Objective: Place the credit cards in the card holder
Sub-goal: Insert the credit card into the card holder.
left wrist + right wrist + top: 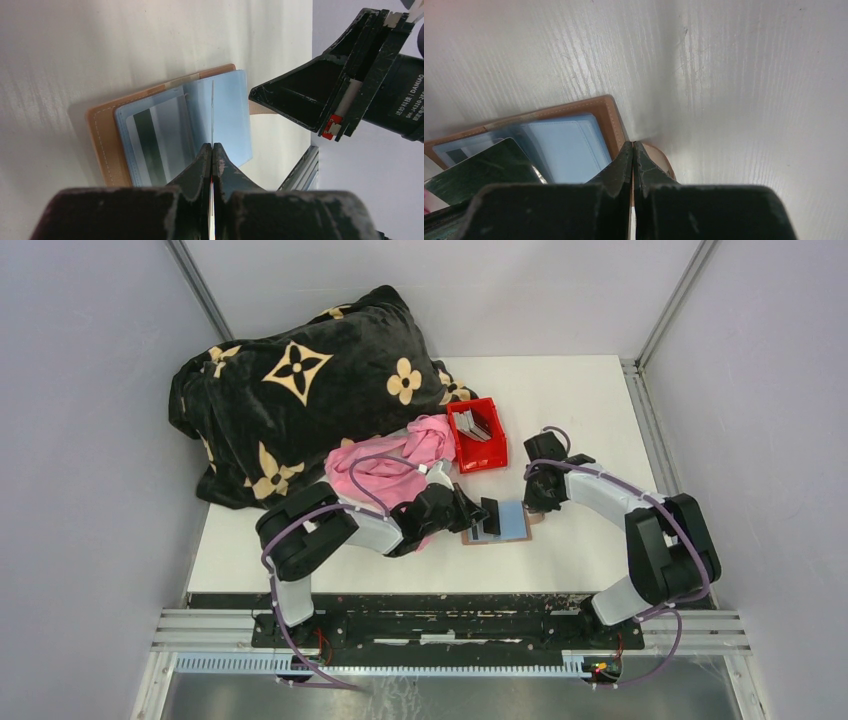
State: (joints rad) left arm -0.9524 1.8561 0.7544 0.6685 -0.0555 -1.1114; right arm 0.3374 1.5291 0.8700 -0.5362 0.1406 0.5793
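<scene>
The brown card holder (500, 530) lies open on the white table, its light-blue inner sleeves (220, 115) facing up. One credit card with a dark stripe (155, 142) sits in the left sleeve. My left gripper (489, 517) (212, 146) is shut on another credit card (212, 110), held edge-on and upright over the holder's middle. From the right wrist this card (479, 172) looks dark. My right gripper (534, 502) (633, 144) is shut, its tips down at the holder's right edge by the rounded snap tab (660, 162). Nothing shows clearly held between them.
A red plastic bin (490, 455) with more cards (475, 425) stands just behind the holder. A pink cloth (390, 465) and a black blanket with tan flowers (290, 390) cover the back left. The table's near edge and metal rail (300, 167) run close by.
</scene>
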